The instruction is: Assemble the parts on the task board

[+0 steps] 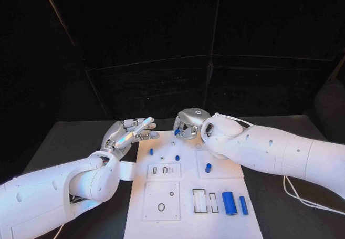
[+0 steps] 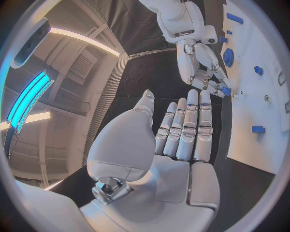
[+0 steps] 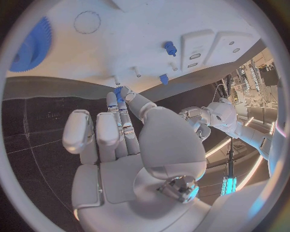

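Right hand [image 1: 192,122] pinching a small blue part [image 3: 118,94] between fingertips, hovering over the far edge of the task board [image 1: 184,224], near the short white pegs [image 3: 137,72] standing there. Left hand [image 1: 131,132] holding nothing, fingers straight and apart, hanging just off the board's far left corner above the black counter [image 1: 75,138].

Judging the step: carrying a picked part toward a seat at the board's far end, insertion not yet done. Calling next for lining the piece up over a peg or hole and lowering it straight, with the fingertips hiding much of the part, so alignment looking delicate.

Lying elsewhere on the board: two small blue pieces [image 1: 151,151] near the far pegs, another blue piece [image 1: 208,167] on the right raised panel, two blue cylinders [image 1: 228,203] side by side toward the near right, beside empty rectangular slots [image 1: 199,200].

Leaving open room over the board's middle and near half; the far edge crowded, with both hands close together there and the right forearm [image 1: 280,152] crossing above the board's right side.
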